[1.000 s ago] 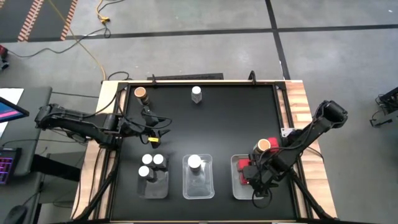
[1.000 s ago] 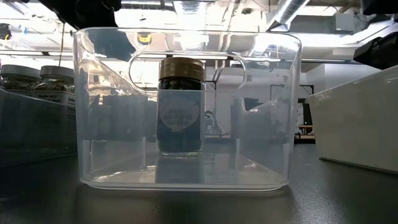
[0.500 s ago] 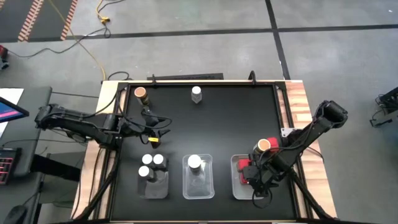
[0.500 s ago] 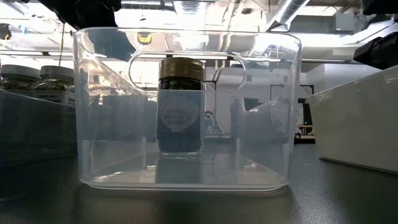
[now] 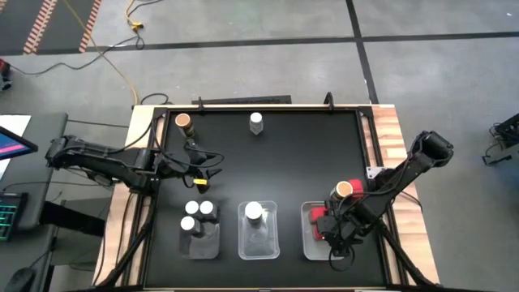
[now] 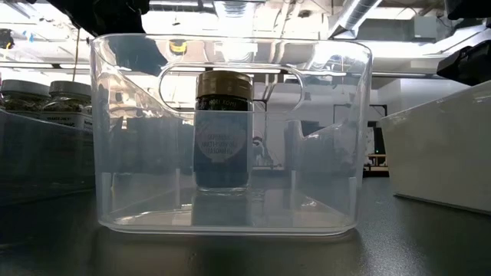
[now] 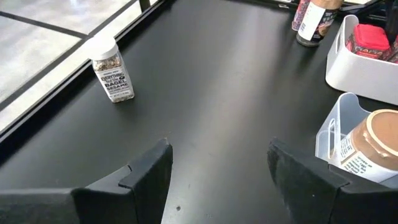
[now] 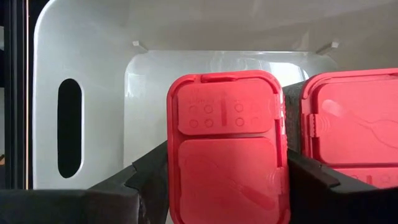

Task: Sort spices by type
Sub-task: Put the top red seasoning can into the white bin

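In the high view my right gripper point(image 5: 327, 228) hangs over the right-hand tray point(image 5: 308, 243), shut on a red square-capped jar point(image 8: 227, 155). A second red-capped jar point(image 8: 354, 124) stands beside it in that tray. My left gripper point(image 5: 209, 172) is open above bare table left of centre, its fingers apart around nothing in the left wrist view point(image 7: 217, 163). The left tray point(image 5: 200, 243) holds three white-capped jars point(image 5: 203, 208). The middle tray point(image 5: 259, 243) holds one cream-lidded jar point(image 5: 254, 212). A tan-lidded jar point(image 5: 184, 121) and a white-capped jar point(image 5: 256, 122) stand near the far edge. My right gripper pinches the red-capped jar between its two fingers, one on each side of the square cap point(image 8: 180, 186). The fingers come from above, pointing down into the tray. The jar stays upright; the cap hides whether its base rests on the tray floor.
Another tan-lidded jar point(image 5: 345, 189) stands on the table just outside the right tray's far end. The low view looks through the clear middle tray point(image 6: 115, 153) at its jar point(image 6: 223, 130). Open black table lies between the far jars and the trays.
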